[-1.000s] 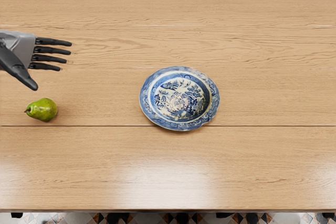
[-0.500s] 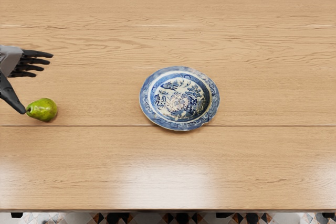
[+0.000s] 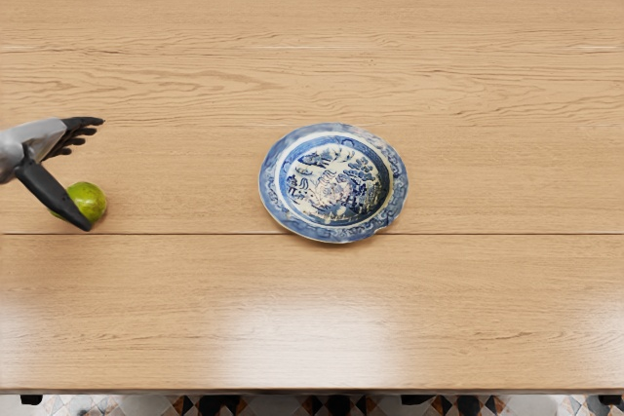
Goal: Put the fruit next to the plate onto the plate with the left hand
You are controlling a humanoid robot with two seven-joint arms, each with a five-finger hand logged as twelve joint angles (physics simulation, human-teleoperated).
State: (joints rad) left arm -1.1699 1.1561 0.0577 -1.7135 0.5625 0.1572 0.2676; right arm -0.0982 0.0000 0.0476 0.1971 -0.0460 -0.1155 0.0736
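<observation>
Green pear [image 3: 91,200]: lies on the wooden table [image 3: 312,319] in the head view, just below the left hand [image 3: 37,148], between its fingers and its thumb. It is not on the plate.
Left hand: comes in from the left edge and holds nothing. Its dark fingers [image 3: 80,126] are loosely bent on the far side of the pear. Its thumb [image 3: 57,198] slants across the pear's near left side. Whether the thumb touches the fruit cannot be told.
Plate [image 3: 271,182]: blue and white, with nothing on it, well apart from the hand on the side its fingers point toward.
Right hand: not in view.
Grasp to make well: probably bring the palm down until the pear sits deep between thumb and fingers. Close on the round body from both sides at once, since a push from the thumb alone could roll it away.
Change from half a second ago: the hand has turned and come lower over the pear. The thumb, then just at the stem end, now crosses in front of the fruit. Pear and plate lie where they did.
</observation>
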